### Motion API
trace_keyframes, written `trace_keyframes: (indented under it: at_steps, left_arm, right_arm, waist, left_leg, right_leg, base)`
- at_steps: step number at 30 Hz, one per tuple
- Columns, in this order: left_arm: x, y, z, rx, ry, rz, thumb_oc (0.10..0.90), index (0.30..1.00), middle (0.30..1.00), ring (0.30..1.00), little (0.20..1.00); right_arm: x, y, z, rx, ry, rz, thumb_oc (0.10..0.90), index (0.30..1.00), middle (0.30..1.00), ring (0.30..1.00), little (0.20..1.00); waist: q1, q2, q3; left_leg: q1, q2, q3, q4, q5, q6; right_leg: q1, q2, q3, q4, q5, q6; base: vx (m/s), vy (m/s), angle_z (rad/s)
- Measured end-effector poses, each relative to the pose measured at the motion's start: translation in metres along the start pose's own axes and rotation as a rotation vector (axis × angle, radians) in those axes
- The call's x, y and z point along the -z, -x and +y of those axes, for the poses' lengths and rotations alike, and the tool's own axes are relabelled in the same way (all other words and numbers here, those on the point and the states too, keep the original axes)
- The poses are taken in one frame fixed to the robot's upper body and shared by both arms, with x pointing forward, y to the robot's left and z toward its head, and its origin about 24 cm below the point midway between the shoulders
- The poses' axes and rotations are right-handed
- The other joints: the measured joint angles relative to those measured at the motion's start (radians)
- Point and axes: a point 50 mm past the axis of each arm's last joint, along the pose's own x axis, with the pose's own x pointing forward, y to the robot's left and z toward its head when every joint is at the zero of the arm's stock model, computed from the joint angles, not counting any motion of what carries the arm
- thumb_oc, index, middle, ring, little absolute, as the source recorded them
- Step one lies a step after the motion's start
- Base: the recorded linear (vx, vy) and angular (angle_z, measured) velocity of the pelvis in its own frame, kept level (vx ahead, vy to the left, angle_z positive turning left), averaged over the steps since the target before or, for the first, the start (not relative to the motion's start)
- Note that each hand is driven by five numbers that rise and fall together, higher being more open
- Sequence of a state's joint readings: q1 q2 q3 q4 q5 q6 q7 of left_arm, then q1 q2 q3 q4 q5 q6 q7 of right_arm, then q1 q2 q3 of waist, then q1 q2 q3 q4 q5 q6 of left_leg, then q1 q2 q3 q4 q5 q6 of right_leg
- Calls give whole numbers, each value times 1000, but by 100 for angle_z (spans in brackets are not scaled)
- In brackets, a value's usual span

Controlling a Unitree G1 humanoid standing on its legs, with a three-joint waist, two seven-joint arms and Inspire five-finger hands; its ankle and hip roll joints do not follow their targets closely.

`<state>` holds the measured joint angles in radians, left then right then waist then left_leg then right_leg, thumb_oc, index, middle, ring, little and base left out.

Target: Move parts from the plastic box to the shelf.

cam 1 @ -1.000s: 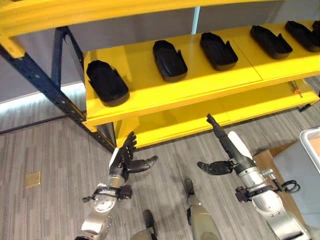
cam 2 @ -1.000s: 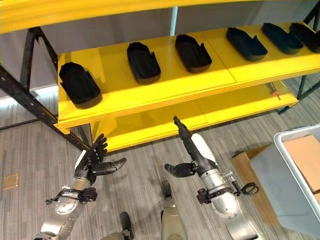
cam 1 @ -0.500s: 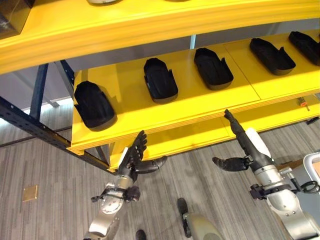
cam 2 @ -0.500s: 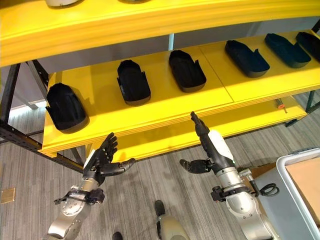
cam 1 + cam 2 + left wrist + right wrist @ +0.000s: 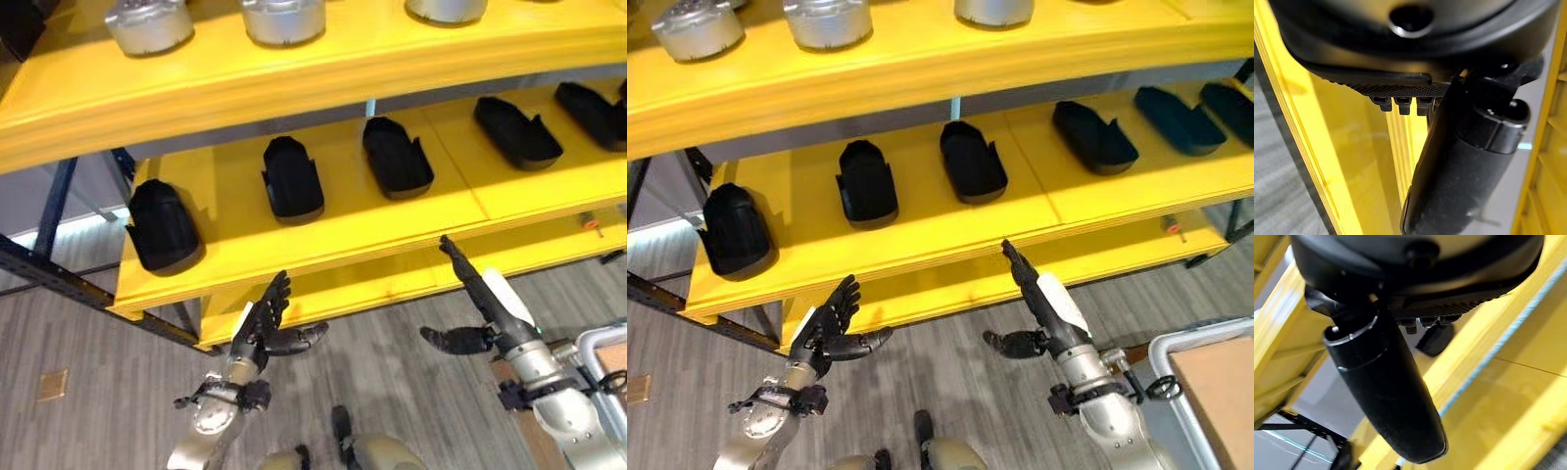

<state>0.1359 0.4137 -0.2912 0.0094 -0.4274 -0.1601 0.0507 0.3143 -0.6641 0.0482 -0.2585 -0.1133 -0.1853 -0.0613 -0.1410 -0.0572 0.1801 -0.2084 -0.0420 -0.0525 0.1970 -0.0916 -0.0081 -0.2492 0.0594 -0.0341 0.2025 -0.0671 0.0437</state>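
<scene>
both hands are rising toward the shelf (image 5: 323, 230) — left hand (image 5: 263, 321) and right hand (image 5: 480, 299) released, carrying nothing; next, reaching back to the plastic box (image 5: 1200, 392).

Things cut off or hard to see

The three round silver metal parts (image 5: 149, 24) on the yellow top shelf (image 5: 294, 88) are cut off by the top edge — only their bottoms show. The white plastic box (image 5: 1205, 392) is cut off at the corner. A tiny orange thing (image 5: 585, 221) on the lowest yellow shelf (image 5: 411, 274) is too small to tell.
</scene>
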Motion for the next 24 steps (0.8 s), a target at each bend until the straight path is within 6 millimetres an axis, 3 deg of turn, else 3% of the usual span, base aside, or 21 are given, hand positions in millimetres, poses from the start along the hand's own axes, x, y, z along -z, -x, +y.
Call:
trace_keyframes:
  at_steps: [2,3,4,5,6,7,9,13,16,19,24]
  left_arm:
    - [0,0,-2,3,2,2,900,1000,1000,1000,1000]
    - [2,1,-3,9,-1,12,900,1000,1000,1000,1000]
    - [2,0,-7,14,15,5,900,1000,1000,1000,1000]
    - [0,1,-10,17,32,-10,900,1000,1000,1000,1000]
    - [-3,1,-11,29,25,-22,900,1000,1000,1000,1000]
    - [0,-2,-16,23,51,-16,900,1000,1000,1000,1000]
    - [-5,0,-9,12,35,-34,900,1000,1000,1000,1000]
    - [-15,-2,6,-27,-2,-64,900,1000,1000,1000,1000]
    - [-19,-2,15,-42,-37,-70,900,1000,1000,1000,1000]
    - [-21,0,25,-95,-57,-71,900,1000,1000,1000,1000]
    - [-21,4,34,-161,-59,-72,900,1000,1000,1000,1000]
  right_arm:
    - [-1,-2,-1,-13,10,-10,900,1000,1000,1000,1000]
    - [-3,-4,1,-8,0,-17,900,1000,1000,1000,1000]
    - [-6,-9,-1,3,-1,-38,900,1000,1000,1000,1000]
    - [-11,-9,-7,-4,33,-66,900,1000,1000,1000,1000]
    - [-14,-5,-9,3,39,-74,900,1000,1000,1000,1000]
    - [-11,-9,-9,13,34,-65,900,1000,1000,1000,1000]
    - [-12,-11,-8,5,32,-72,900,1000,1000,1000,1000]
    - [-5,-3,1,-44,16,-30,900,1000,1000,1000,1000]
    - [-6,-2,5,-71,7,-31,900,1000,1000,1000,1000]
    - [-8,-5,4,-70,7,-46,900,1000,1000,1000,1000]
    - [-15,-16,0,-52,16,-89,900,1000,1000,1000,1000]
  waist:
    - [8,-8,4]
    - [10,-7,3]
    - [29,28,20]
    - [30,60,20]
    - [11,30,16]
    - [6,72,15]
    - [39,71,18]
    - [30,8,16]
    - [37,-30,14]
    - [56,-45,15]
    - [65,-48,16]
  left_leg:
    - [-10,38,24,-16,23,-10]
    - [-35,34,42,21,25,-3]
    - [-42,50,29,26,18,2]
    - [-32,82,11,23,26,-19]
    - [-20,71,34,14,24,-20]
    - [63,70,21,-139,60,17]
    - [90,67,26,-203,108,18]
    - [69,75,59,-216,133,-15]
    - [43,69,45,-219,141,-12]
    - [36,63,21,-231,151,-10]
    - [47,60,2,-239,153,-9]
  right_leg:
    - [-20,14,1,36,13,-90]
    - [-11,11,8,-5,28,-32]
    - [-51,5,8,93,-52,40]
    - [-101,-1,101,245,-80,-92]
    - [-70,-80,131,201,-104,-53]
    - [-55,-27,180,156,-52,-40]
    - [-58,-4,224,102,-6,-31]
    - [-56,-11,246,16,48,-11]
    - [-51,-27,232,-32,71,-2]
    - [-32,-41,210,-83,95,-4]
    - [16,-53,188,-151,115,1]
  base:
    - [82,71,-20]
    - [138,140,-49]
    - [98,153,-69]
    - [107,209,-35]
    - [69,191,-33]
    - [71,164,-57]
    - [44,95,-103]
    - [15,14,-29]
    - [24,-5,17]
    - [42,11,23]
    - [16,5,13]
